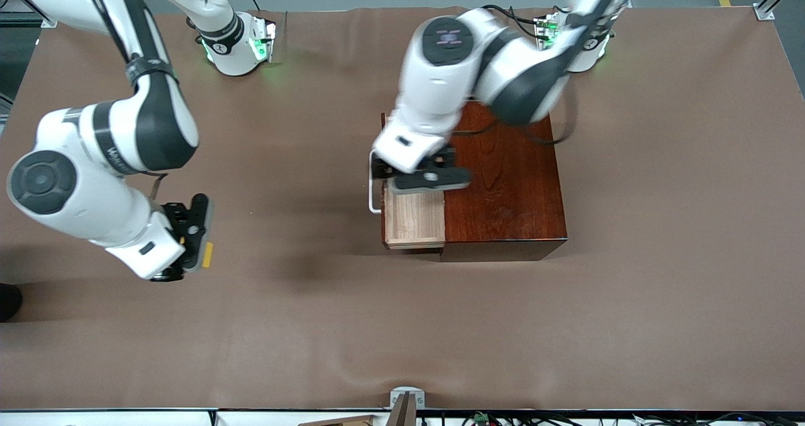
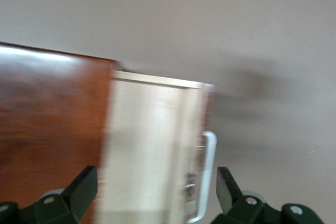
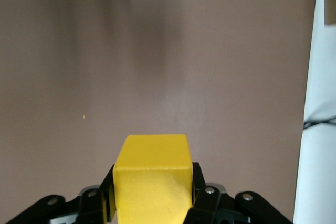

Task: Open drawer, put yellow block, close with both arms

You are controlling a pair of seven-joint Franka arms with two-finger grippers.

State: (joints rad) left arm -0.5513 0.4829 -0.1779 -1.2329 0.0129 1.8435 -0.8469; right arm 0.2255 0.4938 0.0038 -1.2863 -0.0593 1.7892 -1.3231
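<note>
While the left gripper (image 1: 420,173) hangs over the part-open drawer (image 1: 414,219), its fingers (image 2: 79,190) spread wide and empty, the right gripper (image 1: 196,237) is clamped on the block (image 3: 152,179) above bare table (image 1: 302,300) near the right arm's end, well apart from the box (image 1: 506,180). My worry is a clash: the left arm sits right over the tray, so if the right one brings the block across now, they could knock together. That opening at least looks roomy, so the block should clear the rim.
</note>
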